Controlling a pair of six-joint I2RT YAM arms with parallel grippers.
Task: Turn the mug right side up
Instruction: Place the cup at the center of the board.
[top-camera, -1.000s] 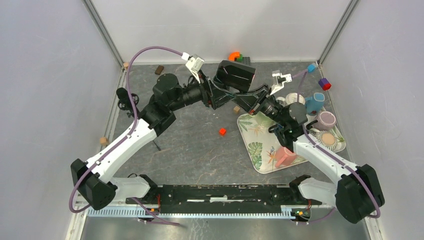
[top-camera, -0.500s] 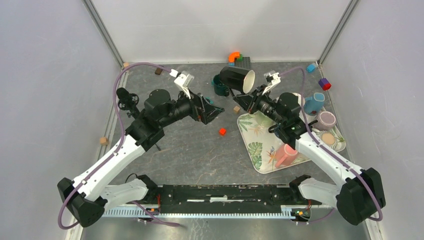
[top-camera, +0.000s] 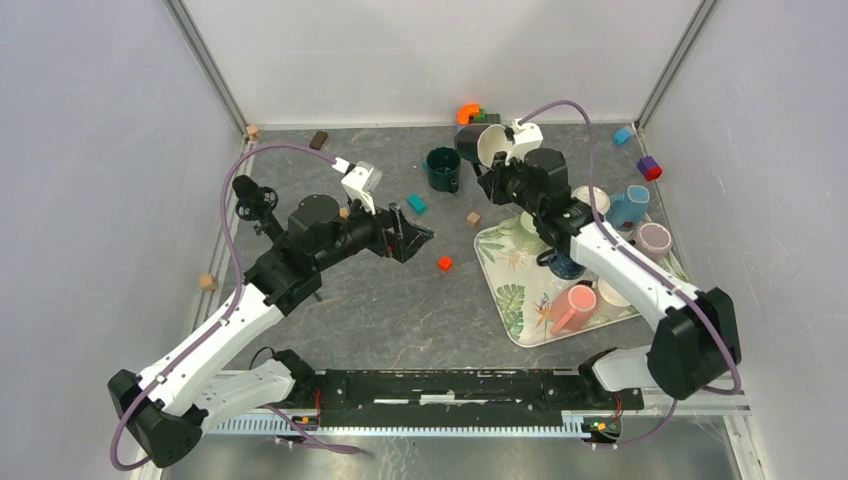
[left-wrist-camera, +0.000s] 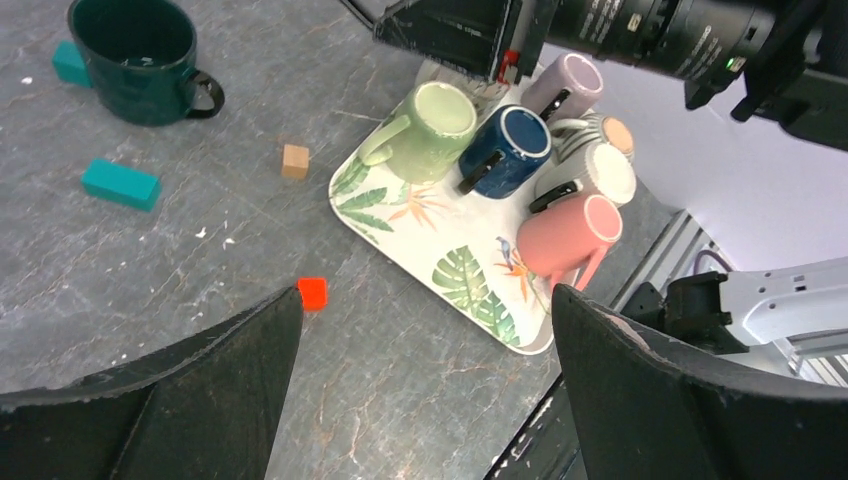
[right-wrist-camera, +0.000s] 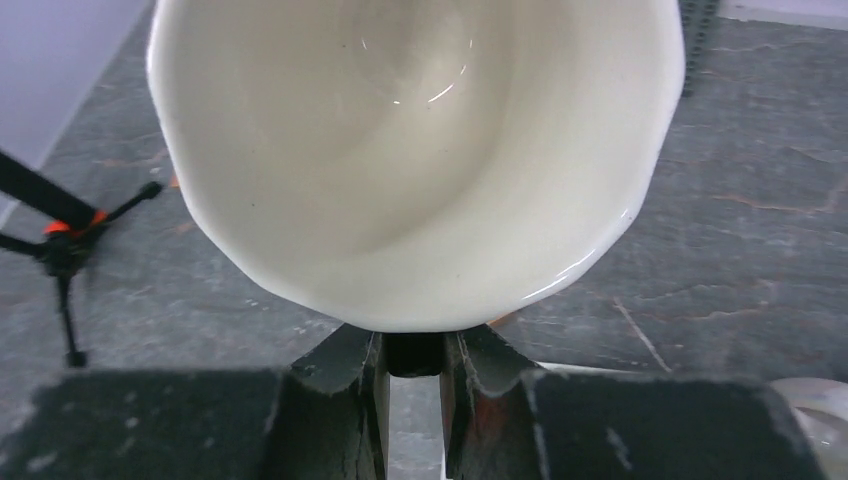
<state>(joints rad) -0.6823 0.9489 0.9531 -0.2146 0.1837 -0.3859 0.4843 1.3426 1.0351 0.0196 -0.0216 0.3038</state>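
- Top view: the right gripper (top-camera: 497, 168) is clamped on the mug (top-camera: 488, 146), dark outside and cream inside. It holds the mug in the air just beyond the far corner of the tray (top-camera: 520, 305). The mouth faces sideways, so the turn looks half done. The left gripper (top-camera: 415, 237) hangs left of the tray, spread wide and empty, likely to keep clear.
- Left wrist: the left gripper (left-wrist-camera: 425, 300) has nothing between its jaws, and the tray (left-wrist-camera: 470, 290) lies beyond.
- Right wrist: the fingers (right-wrist-camera: 350, 380) pinch the mug (right-wrist-camera: 415, 150) by its handle, a hold that lets a wrist roll bring the mouth upward.
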